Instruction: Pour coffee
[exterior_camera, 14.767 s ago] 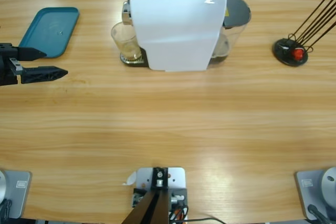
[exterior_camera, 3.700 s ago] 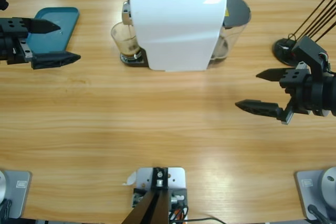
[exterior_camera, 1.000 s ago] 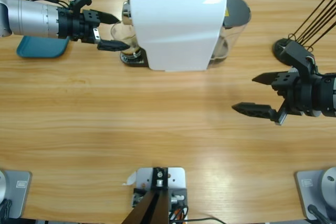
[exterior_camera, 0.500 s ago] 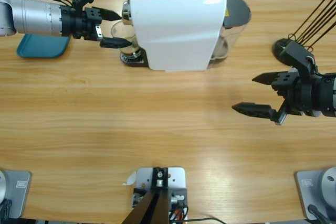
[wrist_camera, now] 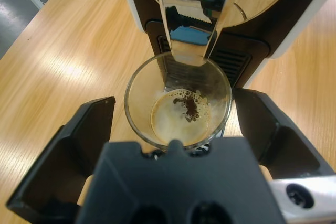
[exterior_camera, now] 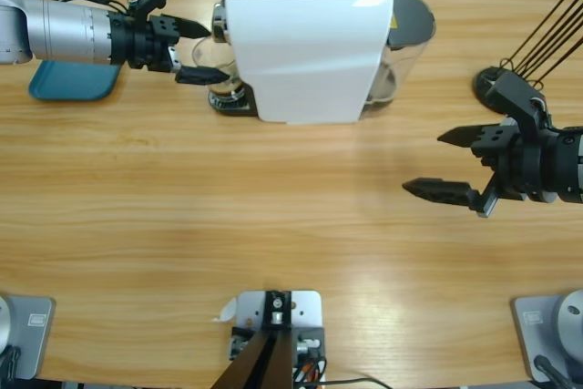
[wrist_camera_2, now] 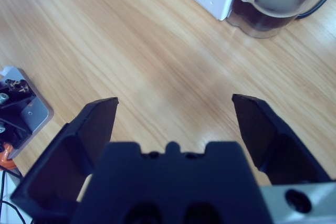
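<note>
You see the coffee machine [exterior_camera: 305, 43] at the table's [exterior_camera: 273, 225] far edge, the glass [exterior_camera: 217, 66] at its left, the tray [exterior_camera: 73, 84] by the far-left corner

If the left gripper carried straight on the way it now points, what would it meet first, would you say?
Most likely the glass cup holding the coffee: it already sits between the open jaws of the left gripper, just ahead of the gripper's body, with the coffee machine right behind it.
</note>
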You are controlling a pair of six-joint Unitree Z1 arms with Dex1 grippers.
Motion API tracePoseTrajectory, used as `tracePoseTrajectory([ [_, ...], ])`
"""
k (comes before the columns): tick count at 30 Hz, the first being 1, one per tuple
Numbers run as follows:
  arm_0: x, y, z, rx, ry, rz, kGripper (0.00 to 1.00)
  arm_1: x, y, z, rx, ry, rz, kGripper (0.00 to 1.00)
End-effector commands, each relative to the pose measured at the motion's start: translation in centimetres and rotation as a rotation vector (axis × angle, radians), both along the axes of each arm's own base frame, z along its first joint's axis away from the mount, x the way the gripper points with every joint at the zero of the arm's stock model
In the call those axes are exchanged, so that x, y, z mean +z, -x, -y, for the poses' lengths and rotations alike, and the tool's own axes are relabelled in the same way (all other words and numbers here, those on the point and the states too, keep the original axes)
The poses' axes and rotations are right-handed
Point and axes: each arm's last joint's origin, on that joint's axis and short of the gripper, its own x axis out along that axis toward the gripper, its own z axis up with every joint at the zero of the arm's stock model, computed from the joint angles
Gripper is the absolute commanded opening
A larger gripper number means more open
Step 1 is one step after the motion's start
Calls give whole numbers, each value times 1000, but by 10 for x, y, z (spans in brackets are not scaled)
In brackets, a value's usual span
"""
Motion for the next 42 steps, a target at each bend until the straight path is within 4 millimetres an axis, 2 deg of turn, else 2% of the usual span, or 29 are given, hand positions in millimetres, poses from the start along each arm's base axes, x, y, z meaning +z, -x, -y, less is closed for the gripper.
tracePoseTrajectory([
  [1,-19,-4,7,-5,-21,-40,832,-7,1,-3,21,2,-30,1000],
  [4,-20,-5,8,-9,-20,-40,595,-7,1,-3,21,0,-29,1000],
  [5,-20,-5,8,-13,-20,-39,547,-7,1,-3,20,0,-29,1000],
  [7,-20,-5,9,-15,-21,-39,515,-7,2,-3,20,0,-28,1000],
  [11,-21,-5,9,-11,-24,-42,267,-6,2,-2,20,0,-28,1000],
  [14,-22,-4,9,-16,-26,-39,258,-6,2,-2,19,-2,-26,1000],
  [16,-22,-4,8,-21,-23,-41,143,-6,2,-2,19,-2,-25,1000],
  [17,-22,-3,8,-21,-22,-43,127,-6,2,-2,19,-2,-25,1000],
  [19,-22,-1,8,-26,-20,-45,0,-6,2,-2,19,-2,-25,1000],
  [31,-18,1,1,-32,12,-59,0,-6,3,-1,19,-4,-22,1000],
  [42,3,10,-17,25,16,-9,0,-6,3,-1,19,-4,-22,1000],
])
